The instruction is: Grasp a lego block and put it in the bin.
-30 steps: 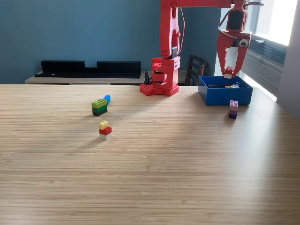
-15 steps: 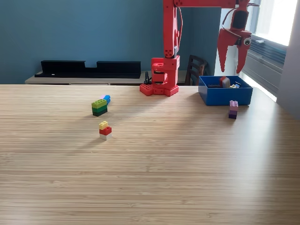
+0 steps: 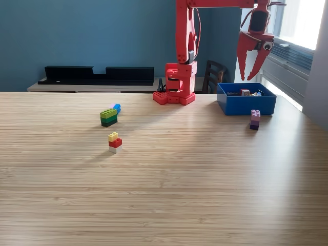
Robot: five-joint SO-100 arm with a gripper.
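Observation:
The blue bin [image 3: 246,104] stands on the table at the exterior view's right, with a few small blocks [image 3: 245,93] lying inside it. My red gripper [image 3: 247,76] hangs above the bin, nearly shut, with nothing between its fingers. A purple and pink lego block [image 3: 254,119] stands on the table just in front of the bin. A green stack with a blue piece [image 3: 109,116] sits left of centre. A yellow, red and white stack [image 3: 115,142] stands a little nearer the camera.
The arm's red base [image 3: 176,89] is fixed at the table's far edge. A long black tray [image 3: 97,75] lies on a sideboard behind the table. A dark chair [image 3: 214,76] stands behind the base. A window sill runs along the right.
The gripper held a block over the bin a few seconds ago. It opened, the block dropped and settled in the bin, and the gripper began closing again.

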